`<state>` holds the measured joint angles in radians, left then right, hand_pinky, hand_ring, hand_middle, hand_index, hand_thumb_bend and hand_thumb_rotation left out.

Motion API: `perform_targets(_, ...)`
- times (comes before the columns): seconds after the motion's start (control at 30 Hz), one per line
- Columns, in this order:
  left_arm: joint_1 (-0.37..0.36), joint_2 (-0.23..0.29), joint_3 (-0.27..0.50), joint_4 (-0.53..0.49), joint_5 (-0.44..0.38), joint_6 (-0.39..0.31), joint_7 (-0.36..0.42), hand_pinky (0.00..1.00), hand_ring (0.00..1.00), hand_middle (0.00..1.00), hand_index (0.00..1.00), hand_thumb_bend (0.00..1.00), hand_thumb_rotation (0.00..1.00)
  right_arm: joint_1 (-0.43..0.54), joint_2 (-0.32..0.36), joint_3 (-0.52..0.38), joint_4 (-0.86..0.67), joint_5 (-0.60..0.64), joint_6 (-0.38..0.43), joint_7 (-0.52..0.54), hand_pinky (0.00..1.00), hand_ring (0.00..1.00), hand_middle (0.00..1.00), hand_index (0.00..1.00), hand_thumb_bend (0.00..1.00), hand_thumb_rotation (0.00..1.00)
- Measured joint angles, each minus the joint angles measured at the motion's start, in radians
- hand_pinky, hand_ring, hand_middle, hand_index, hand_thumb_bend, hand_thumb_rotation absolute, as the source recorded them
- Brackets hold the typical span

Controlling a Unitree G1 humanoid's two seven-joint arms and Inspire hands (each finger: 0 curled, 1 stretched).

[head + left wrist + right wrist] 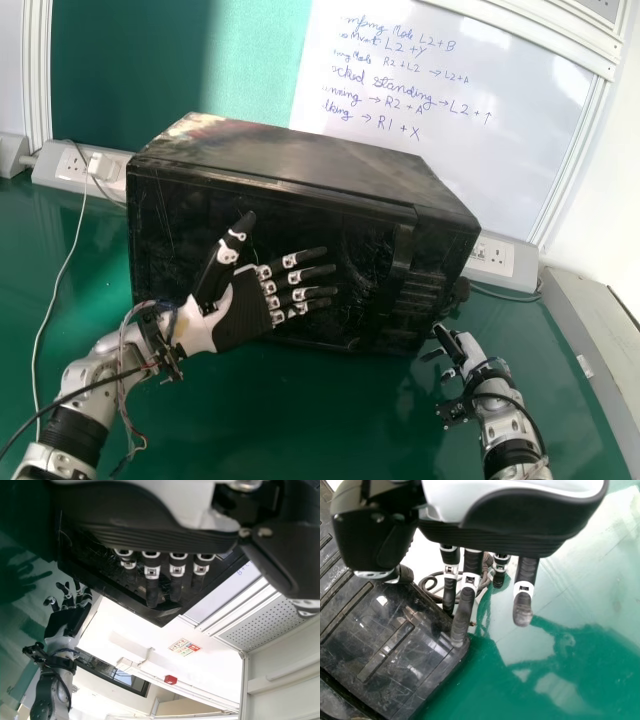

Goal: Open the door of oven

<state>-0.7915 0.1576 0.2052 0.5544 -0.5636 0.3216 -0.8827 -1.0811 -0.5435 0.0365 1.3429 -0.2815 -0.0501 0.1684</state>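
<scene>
Oven [310, 165], centre of the frame, door [350, 240] seemingly shut; left hand [245, 310], spread wide in front; right hand [467, 348], lower right, fingers relaxed; likely fault: skid across table [250, 420] from too hard a push.

Whiteboard [480, 120] behind, green table [250, 410]

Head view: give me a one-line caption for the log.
Black oven, door shut, left hand open in front of it, right hand near its lower right corner.
</scene>
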Motion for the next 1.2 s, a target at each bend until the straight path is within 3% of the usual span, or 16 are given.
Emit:
perform_targets(0.2,0.000,0.000,0.005,0.010,-0.002,0.000,-0.021,0.75,0.99,1.00,1.00,1.00,0.88,0.000,-0.002,0.002,0.000,-0.002,-0.001,0.000,0.13,0.21,0.37,0.73,0.66,0.68)
perform_targets(0.5,0.000,0.000,0.012,0.046,0.000,-0.036,-0.007,0.85,1.00,1.00,1.00,1.00,0.88,0.000,0.000,0.000,0.000,0.000,-0.002,0.005,0.13,0.21,0.36,0.73,0.63,0.63)
perform_targets(0.6,0.000,0.000,0.012,0.049,0.000,-0.048,-0.012,0.86,1.00,1.00,1.00,1.00,0.89,0.000,-0.001,0.001,0.000,-0.001,-0.002,0.001,0.13,0.21,0.37,0.73,0.62,0.64)
perform_targets(0.73,0.000,0.000,0.008,0.042,0.009,-0.069,-0.013,0.87,1.00,1.00,1.00,1.00,0.91,0.000,-0.001,0.002,0.000,-0.002,-0.002,0.000,0.12,0.20,0.36,0.72,0.68,0.67)
perform_targets(1.07,0.005,-0.004,-0.021,0.016,0.035,-0.081,-0.014,0.91,1.00,1.00,1.00,1.00,0.94,0.000,0.001,-0.001,0.000,0.000,-0.001,-0.002,0.13,0.21,0.37,0.72,0.66,0.65)
perform_targets(1.2,0.006,-0.013,-0.029,-0.005,0.058,-0.095,0.033,0.92,1.00,1.00,1.00,1.00,0.94,0.000,0.002,0.002,0.000,-0.002,0.000,-0.005,0.14,0.22,0.38,0.72,0.65,0.66)
